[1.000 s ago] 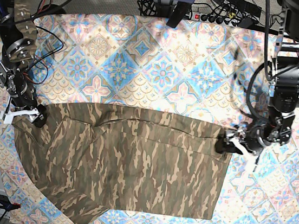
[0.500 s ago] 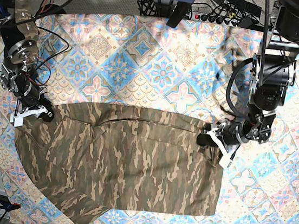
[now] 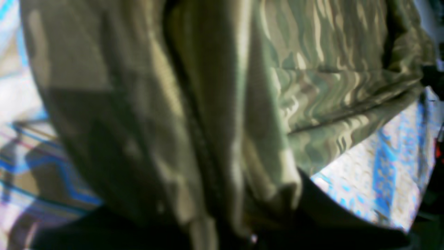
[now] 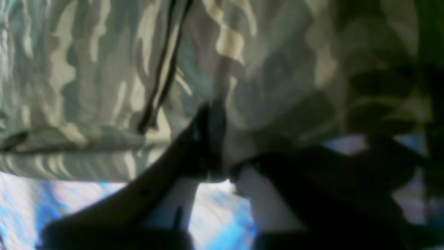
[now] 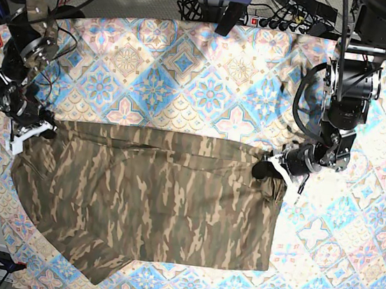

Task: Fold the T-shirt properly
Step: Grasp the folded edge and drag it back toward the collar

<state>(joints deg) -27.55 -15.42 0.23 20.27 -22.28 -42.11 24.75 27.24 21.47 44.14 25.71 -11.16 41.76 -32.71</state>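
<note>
the shirt (image 5: 150, 203) lies flat on the table (image 5: 207, 83), on the near half. it is soft and floppy, so it will sag and wrinkle; the top corners are good spots to hold. the left pincer (image 5: 269, 170) is clamped on one top corner, the right pincer (image 5: 40, 128) on the other. cables (image 5: 279, 14) lie far back, not in the way.

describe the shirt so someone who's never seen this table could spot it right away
Look at the table covered by a blue and cream tile-patterned tablecloth. On its near half lies the T-shirt, spread wide and pinched at its two far corners by the left gripper and right gripper. Its olive, brown and tan camouflage print stands out.
</note>
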